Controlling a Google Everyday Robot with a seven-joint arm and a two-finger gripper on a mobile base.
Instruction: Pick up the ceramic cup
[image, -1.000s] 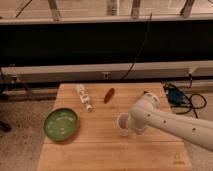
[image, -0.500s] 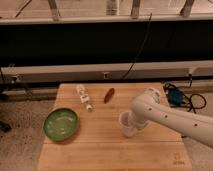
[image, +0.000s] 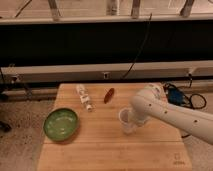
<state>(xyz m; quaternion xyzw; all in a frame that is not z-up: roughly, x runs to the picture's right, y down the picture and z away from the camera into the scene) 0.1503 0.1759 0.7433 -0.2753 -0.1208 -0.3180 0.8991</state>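
Camera view: the cup (image: 126, 120) stands upright on the wooden table (image: 107, 150), right of centre, well apart from the green bowl (image: 60, 123) at the left. The gripper (image: 134, 119) sits at the cup's right side, at the end of the white arm (image: 175, 116) reaching in from the right.

The main risk, as a judgement — the cup is small and smooth, so an off-centre or shallow grip could tip it or let it slide out as the arm rises. A sideways nudge could also skid it across the wood.

The jaws are hidden behind the arm's bulk and the cup — they are shut, but whether they are pressing on the cup cannot be told.
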